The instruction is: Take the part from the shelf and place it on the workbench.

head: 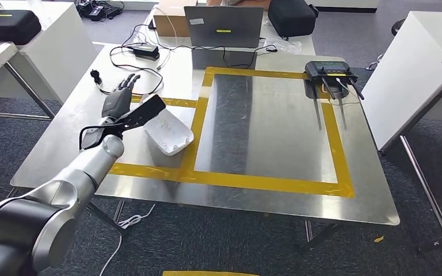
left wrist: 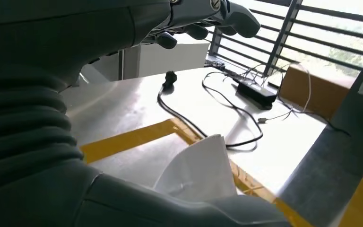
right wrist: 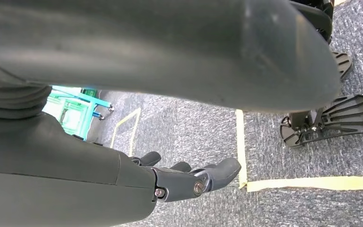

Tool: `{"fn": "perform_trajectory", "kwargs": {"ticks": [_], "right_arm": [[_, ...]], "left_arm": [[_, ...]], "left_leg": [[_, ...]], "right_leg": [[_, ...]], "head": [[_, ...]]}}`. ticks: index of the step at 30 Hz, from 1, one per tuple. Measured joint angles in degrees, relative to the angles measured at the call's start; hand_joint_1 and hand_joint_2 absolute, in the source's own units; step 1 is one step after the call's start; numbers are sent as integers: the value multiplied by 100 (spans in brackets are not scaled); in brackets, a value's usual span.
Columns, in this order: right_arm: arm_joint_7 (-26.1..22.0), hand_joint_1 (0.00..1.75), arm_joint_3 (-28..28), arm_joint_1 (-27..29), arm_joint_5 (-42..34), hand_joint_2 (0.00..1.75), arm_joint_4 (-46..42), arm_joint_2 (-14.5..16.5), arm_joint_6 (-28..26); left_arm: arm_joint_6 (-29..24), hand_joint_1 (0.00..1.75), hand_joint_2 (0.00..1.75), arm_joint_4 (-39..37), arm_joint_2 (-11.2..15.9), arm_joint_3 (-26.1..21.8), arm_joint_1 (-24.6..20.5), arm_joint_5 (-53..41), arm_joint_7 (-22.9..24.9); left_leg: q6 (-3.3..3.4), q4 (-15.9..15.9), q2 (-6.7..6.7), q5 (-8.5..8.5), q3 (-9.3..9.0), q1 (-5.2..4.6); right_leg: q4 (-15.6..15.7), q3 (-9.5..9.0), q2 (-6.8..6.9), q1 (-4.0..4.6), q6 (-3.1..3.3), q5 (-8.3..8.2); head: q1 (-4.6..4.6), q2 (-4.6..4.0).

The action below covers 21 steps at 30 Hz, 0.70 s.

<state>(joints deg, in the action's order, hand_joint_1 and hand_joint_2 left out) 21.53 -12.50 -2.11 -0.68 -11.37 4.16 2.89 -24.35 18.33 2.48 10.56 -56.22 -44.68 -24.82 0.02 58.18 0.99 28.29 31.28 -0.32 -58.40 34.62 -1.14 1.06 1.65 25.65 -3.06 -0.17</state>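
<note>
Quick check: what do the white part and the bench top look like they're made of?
White part: probably moulded plastic, a smooth, slightly glossy thin shell with rounded corners. Bench top: looks like brushed sheet metal, likely stainless steel, since it gives streaky reflections and glare. Left hand is off the part.

The white part (left wrist: 199, 170) was half hidden in the left wrist view, its lower end tucked behind the left hand (left wrist: 203, 21), well below the fingers. The laptop (head: 223, 26) beyond the fingertips sat just below the head view's top edge. Couldn't read the screen on the controller (head: 328, 72), too small.
</note>
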Motion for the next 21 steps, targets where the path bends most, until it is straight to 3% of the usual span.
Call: {"fn": "perform_trajectory", "kwargs": {"ticks": [6, 10, 21], "right_arm": [[0, 0, 0, -17, 92, 0, 0, 15, 1], [-1, 0, 0, -58, 104, 0, 0, 27, 0], [-2, 0, 0, -98, 41, 0, 0, 38, 0]], "left_arm": [[351, 0, 0, 717, 408, -181, -752, 314, -428], [719, 0, 0, 1365, 631, -228, -971, 448, -481], [853, 0, 0, 2124, 656, -111, -1083, 410, -343]], "left_leg": [[-1, -1, -8, 0, -3, 0], [-1, -1, 0, 0, -4, 0], [0, 0, 2, 0, -4, -3]], "right_leg": [[-2, 0, -14, -1, 1, -1], [-2, 0, -1, 0, 2, 2], [-2, -3, 1, -3, 0, 0]], "head": [[0, 0], [0, 0], [0, 0]]}}
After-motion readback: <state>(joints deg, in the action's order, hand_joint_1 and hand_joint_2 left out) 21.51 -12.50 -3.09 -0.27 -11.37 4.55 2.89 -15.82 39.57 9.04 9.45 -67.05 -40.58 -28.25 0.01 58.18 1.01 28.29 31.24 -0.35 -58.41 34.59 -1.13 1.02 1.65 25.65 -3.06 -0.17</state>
